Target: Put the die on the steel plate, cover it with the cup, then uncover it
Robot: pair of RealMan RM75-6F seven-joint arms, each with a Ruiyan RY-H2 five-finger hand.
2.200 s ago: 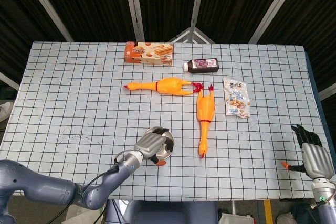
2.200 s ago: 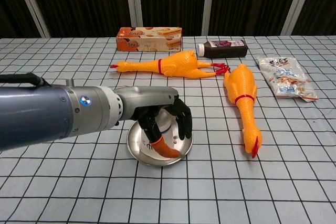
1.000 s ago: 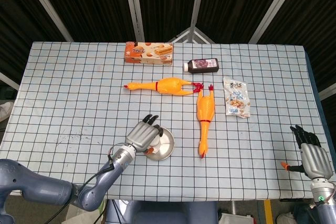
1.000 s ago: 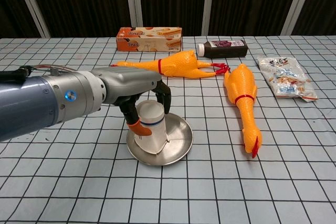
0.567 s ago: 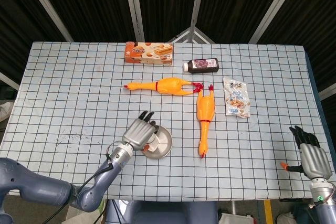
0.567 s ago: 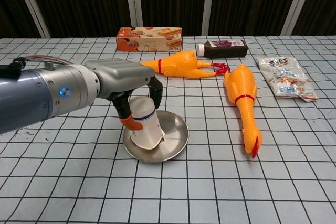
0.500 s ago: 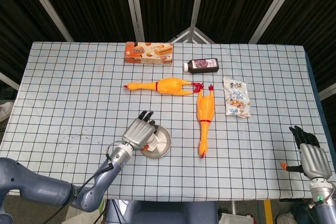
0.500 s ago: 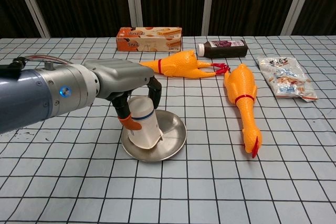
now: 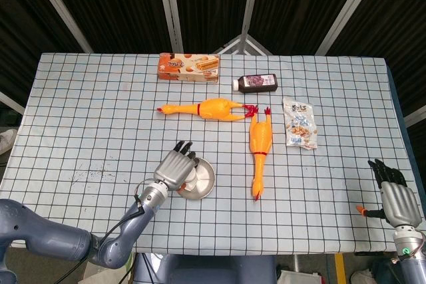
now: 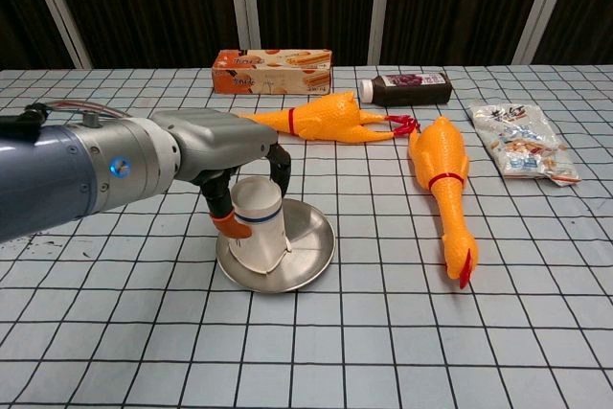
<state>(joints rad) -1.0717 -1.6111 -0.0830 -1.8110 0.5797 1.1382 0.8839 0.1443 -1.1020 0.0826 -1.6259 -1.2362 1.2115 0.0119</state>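
On the steel plate [image 10: 305, 258], the left robot hand [image 10: 225, 165] clamps the cup [image 10: 258, 219], now upside down, plate dragged leftward, die hidden.

The left hand [image 10: 239, 174] grips an upturned white paper cup [image 10: 259, 224] standing on the steel plate [image 10: 308, 246], near the table's [image 10: 383, 352] front edge; two rubber chickens [image 10: 442, 179] lie behind.

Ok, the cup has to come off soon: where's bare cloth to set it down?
Bare cloth lies left of the steel plate under the left hand, and along the near edge. Right of it is tighter: a rubber chicken lies there, another behind. The cup is gripped.
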